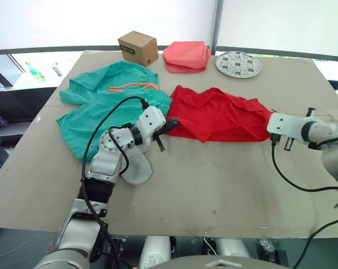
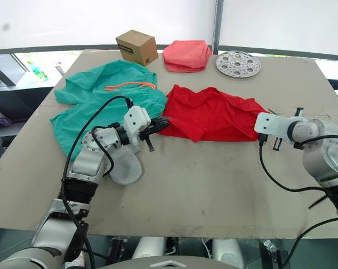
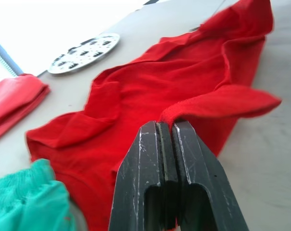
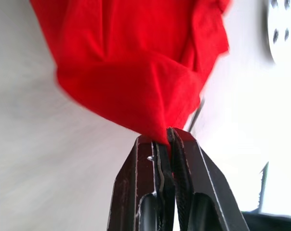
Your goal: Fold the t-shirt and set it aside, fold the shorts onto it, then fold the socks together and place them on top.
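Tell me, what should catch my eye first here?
The bright red t-shirt in the middle of the table, pinched at both ends: the left gripper holds one edge, the right gripper the other. Left of it lie the teal shorts, with a grey sock under the left arm.

I worked in what looked like a lab: a bare board table (image 1: 225,185) ahead of my fingers, cables (image 1: 295,182) trailing over it, white blinds (image 1: 102,22) behind, a cardboard box (image 1: 138,48) beyond.

One t-shirt (image 1: 219,116), one shorts (image 1: 110,101), one box (image 1: 137,48), one plate (image 1: 238,64).
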{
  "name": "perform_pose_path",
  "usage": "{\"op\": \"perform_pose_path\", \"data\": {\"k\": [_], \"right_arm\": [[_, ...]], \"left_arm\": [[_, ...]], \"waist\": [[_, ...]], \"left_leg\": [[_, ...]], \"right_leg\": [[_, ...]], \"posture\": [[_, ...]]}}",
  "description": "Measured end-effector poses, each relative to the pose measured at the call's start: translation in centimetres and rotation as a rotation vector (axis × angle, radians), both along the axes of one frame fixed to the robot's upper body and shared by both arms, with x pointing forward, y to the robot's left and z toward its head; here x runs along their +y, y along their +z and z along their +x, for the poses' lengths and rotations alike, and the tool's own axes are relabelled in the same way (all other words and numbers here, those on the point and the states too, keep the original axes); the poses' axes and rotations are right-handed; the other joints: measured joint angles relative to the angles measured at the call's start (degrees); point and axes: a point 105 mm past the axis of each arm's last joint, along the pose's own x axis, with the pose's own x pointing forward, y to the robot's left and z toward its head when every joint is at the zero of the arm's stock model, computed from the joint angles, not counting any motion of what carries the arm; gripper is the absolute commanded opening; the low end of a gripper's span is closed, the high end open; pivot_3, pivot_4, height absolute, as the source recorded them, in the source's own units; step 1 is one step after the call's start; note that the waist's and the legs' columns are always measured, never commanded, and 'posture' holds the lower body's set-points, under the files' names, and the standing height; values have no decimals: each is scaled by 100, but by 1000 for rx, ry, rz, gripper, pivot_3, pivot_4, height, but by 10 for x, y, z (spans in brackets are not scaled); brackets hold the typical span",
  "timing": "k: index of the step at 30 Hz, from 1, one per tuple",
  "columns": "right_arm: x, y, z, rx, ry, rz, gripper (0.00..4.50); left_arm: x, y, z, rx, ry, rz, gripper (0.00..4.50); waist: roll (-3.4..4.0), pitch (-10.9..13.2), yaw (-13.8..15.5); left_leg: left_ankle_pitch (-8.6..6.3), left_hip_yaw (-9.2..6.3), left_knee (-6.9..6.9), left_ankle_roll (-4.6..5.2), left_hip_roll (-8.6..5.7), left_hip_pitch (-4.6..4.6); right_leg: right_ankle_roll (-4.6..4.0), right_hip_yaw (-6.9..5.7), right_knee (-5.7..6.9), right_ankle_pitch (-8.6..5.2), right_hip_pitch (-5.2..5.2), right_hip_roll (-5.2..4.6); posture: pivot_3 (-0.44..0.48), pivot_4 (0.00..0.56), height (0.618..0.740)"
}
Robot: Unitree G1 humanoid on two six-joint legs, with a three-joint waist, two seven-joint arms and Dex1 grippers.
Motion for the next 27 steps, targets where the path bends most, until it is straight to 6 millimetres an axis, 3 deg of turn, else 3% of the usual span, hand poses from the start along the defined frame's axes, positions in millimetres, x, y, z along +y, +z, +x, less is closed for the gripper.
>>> {"op": "perform_pose_path", "data": {"k": [6,10,14,18,22,27], "right_arm": [[1,7,-47,58,-127,215,105],[-2,-5,-81,155,-187,290,105],[-14,-12,-102,216,-245,292,105],[-26,-15,-135,316,-285,293,105],[-38,-12,-153,367,-304,282,105],[-39,-6,-166,415,-254,280,105]], "left_arm": [[14,-11,-28,144,-72,-1,0],[15,-24,-75,324,-183,5,0],[27,-30,-101,432,-200,39,0],[47,-22,-128,565,-227,62,0],[55,-5,-144,658,-267,32,0],[60,11,-157,766,-311,15,0]], "waist": [[-1,-1,6],[-3,-1,6],[-2,-1,17],[-4,-1,37],[-3,0,42],[-4,0,54]], "left_leg": [[-2,-10,-1,2,-1,-2],[-8,-18,-8,11,-2,-5],[-18,-27,-13,26,-4,0],[-20,-40,-15,27,-6,-1],[-21,-42,-16,27,-9,-1],[-21,-47,-22,27,-10,1]], "right_leg": [[-1,-3,-2,-1,1,-8],[-3,-8,-8,-3,1,-15],[-15,-14,-21,-12,6,-21],[-3,-26,-32,-28,10,-27],[-1,-29,-39,-31,12,-32],[2,-32,-43,-33,13,-31]], "posture": [[0,150,740],[0,150,740],[0,150,740],[0,150,740],[0,150,740],[0,150,740]]}}
